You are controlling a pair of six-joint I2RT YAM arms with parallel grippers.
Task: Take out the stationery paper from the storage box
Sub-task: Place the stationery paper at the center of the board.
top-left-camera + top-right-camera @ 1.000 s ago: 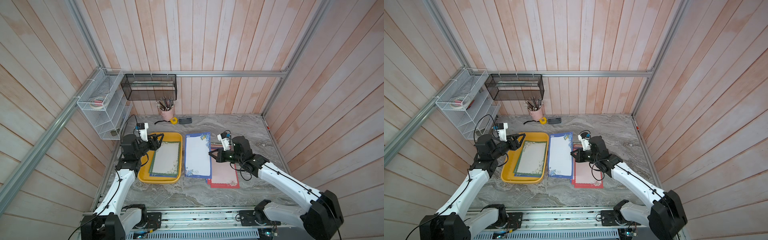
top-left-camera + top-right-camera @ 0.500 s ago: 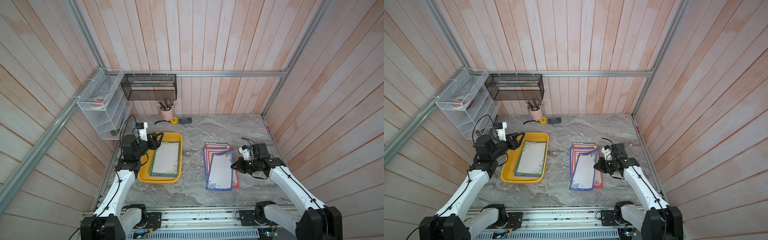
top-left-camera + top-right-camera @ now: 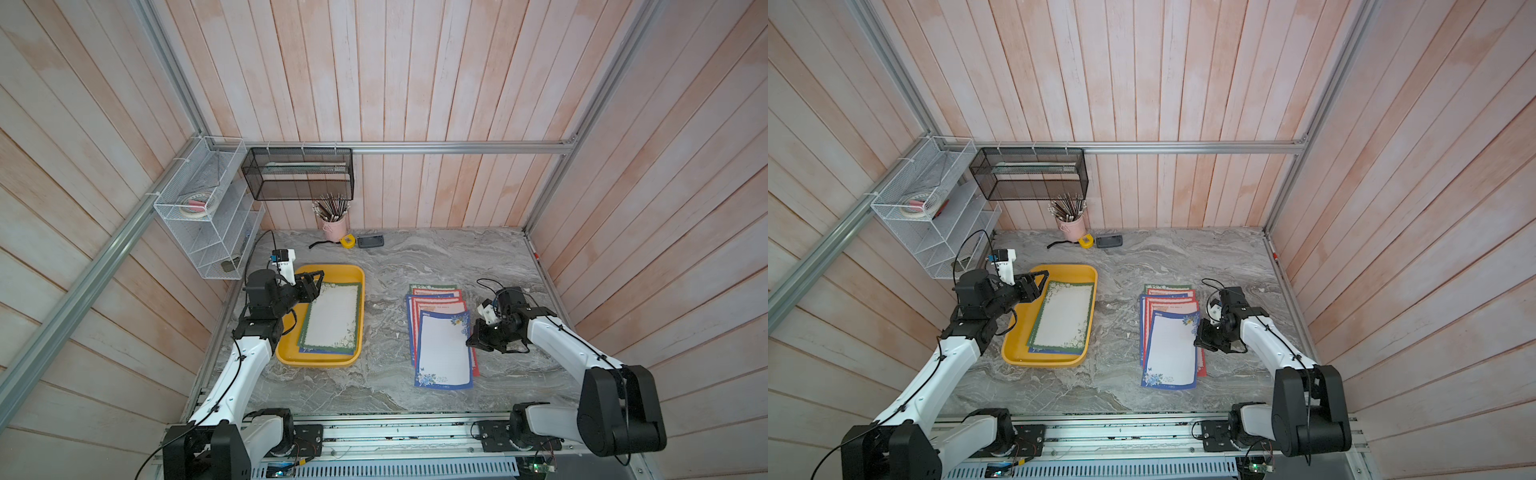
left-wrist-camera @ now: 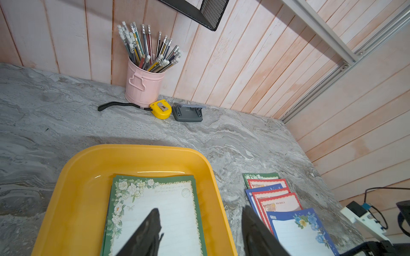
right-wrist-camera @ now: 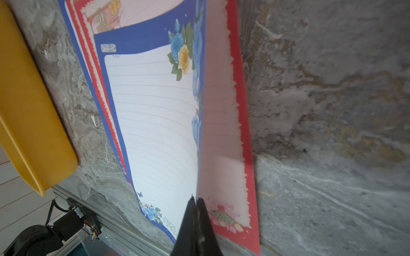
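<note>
**Desk** (image 3: 382, 266): grey marbled top; carries everything below.

**Storage box** (image 3: 316, 360): yellow, shallow, on the left half of the desk, long axis running from near edge to far edge.

**Stationery paper, in the box:** a green-bordered sheet (image 3: 333, 318) lies flat on top. A blue border shows beneath it at the near end. How many sheets lie under it is probably few, but the views do not settle it. Long axis matches the box's.

**Stationery paper, taken out:** a fanned pile (image 3: 434, 301) on the right half of the desk, well apart from the box, with a blue-bordered sheet (image 3: 442, 353) on top.

**Left gripper** (image 3: 316, 286): jaws apart, holding nothing, at the box's far-left corner, over the green-bordered sheet's far short edge. The sheet extends from it toward the near edge. This is the nearer arm by far.

**Right gripper** (image 5: 195, 200): jaws together, pinching the blue-bordered sheet's right long edge, which curls up off the pile.
</note>
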